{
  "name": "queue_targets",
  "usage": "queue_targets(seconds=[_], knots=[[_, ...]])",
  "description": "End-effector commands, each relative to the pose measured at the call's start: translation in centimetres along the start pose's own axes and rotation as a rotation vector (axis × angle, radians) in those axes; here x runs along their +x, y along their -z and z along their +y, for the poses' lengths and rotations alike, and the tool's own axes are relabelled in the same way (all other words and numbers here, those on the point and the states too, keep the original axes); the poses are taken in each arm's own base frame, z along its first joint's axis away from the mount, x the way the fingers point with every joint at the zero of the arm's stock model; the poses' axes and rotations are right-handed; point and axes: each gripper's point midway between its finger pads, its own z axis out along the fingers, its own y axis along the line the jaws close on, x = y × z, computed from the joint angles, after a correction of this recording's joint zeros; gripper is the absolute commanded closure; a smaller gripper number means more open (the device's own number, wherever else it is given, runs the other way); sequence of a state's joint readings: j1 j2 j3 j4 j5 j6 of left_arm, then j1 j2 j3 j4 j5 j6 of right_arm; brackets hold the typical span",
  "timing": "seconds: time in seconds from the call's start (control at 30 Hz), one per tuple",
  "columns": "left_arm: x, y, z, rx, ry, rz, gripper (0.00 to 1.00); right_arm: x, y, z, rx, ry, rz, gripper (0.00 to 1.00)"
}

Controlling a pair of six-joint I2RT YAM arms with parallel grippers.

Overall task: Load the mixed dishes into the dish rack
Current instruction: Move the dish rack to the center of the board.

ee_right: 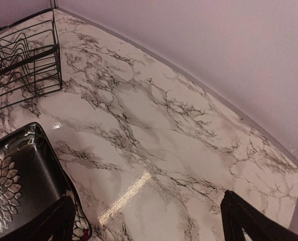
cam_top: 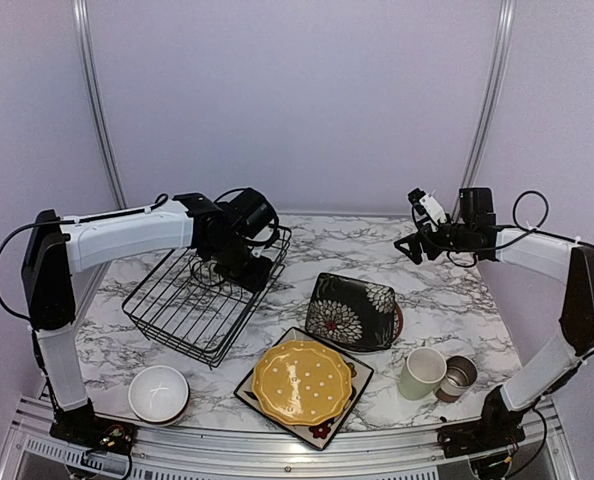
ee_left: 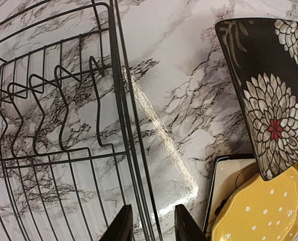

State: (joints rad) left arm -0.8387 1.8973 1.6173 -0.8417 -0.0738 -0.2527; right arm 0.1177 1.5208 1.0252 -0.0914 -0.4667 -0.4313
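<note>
Nothing is loaded yet. The black wire dish rack [cam_top: 192,300] stands empty at the table's [cam_top: 447,290] far left. The left gripper [ee_left: 153,228] sets its fingers narrow either side of the rack's right rim wire, with slim gaps showing. The right gripper [ee_right: 149,226] hangs spread wide over the far right, holding nothing.

All the dishes are left to load:
- **Near left corner:** a white bowl [cam_top: 159,392].
- **Near edge:** a yellow scalloped plate [cam_top: 302,382] on a dark-rimmed cream square plate [cam_top: 322,432].
- **Centre:** a tilted flowered plate [cam_top: 352,310].
- **Near right:** a pale green mug [cam_top: 422,372] beside a grey-brown cup [cam_top: 459,378].

No writing is readable.
</note>
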Motion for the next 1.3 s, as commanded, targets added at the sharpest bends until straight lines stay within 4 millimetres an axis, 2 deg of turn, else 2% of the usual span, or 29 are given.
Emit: queue_targets(seconds=[0.0, 0.2, 0.33, 0.43, 0.53, 0.6, 0.77, 0.9, 0.97, 1.13, 1.2, 1.27], knots=[[-0.9, -0.4, 1.3, -0.057, 0.02, 0.009, 0.74, -0.2, 0.0, 0.8, -0.033, 0.001, -0.005, 0.01], [-2.2, -0.5, 1.5, -0.041, 0.036, 0.004, 0.78, -0.1, -0.1, 1.1, -0.043, 0.0, -0.003, 0.02], [-2.7, 0.8, 0.3, 0.032, 0.045, -0.005, 0.5, 0.0, -0.1, 1.0, -0.043, 0.002, -0.003, 0.02], [-1.9, 2.2, 0.9, 0.007, 0.029, 0.008, 0.46, 0.0, -0.2, 1.1, -0.043, 0.004, -0.001, 0.02], [-0.2, 3.9, 3.3, -0.109, -0.004, 0.035, 0.47, 0.1, -0.2, 1.1, -0.044, 0.005, 0.001, 0.02], [1.6, 4.8, 4.8, -0.174, -0.028, 0.072, 0.48, 0.1, -0.3, 1.2, -0.05, 0.003, 0.002, 0.02], [6.5, 6.3, 3.3, -0.061, -0.105, 0.166, 0.44, 0.3, -0.5, 1.4, -0.067, -0.002, 0.006, 0.02], [9.5, 8.0, 3.3, -0.092, -0.175, 0.166, 0.42, 0.4, -0.5, 1.5, -0.069, 0.0, 0.01, 0.02], [11.4, 9.0, 2.7, -0.073, -0.225, 0.164, 0.41, 0.4, -0.5, 1.5, -0.073, 0.004, 0.009, 0.02], [11.7, 13.3, -0.3, 0.106, -0.312, 0.025, 0.34, 0.6, -0.7, 1.7, -0.088, -0.001, 0.014, 0.01], [12.5, 13.4, -2.1, 0.195, -0.339, 0.039, 0.31, 0.6, -0.7, 1.9, -0.094, -0.001, 0.013, 0.02], [13.3, 12.6, -3.3, 0.231, -0.372, 0.081, 0.3, 0.5, -0.7, 2.1, -0.099, 0.004, 0.012, 0.01]])
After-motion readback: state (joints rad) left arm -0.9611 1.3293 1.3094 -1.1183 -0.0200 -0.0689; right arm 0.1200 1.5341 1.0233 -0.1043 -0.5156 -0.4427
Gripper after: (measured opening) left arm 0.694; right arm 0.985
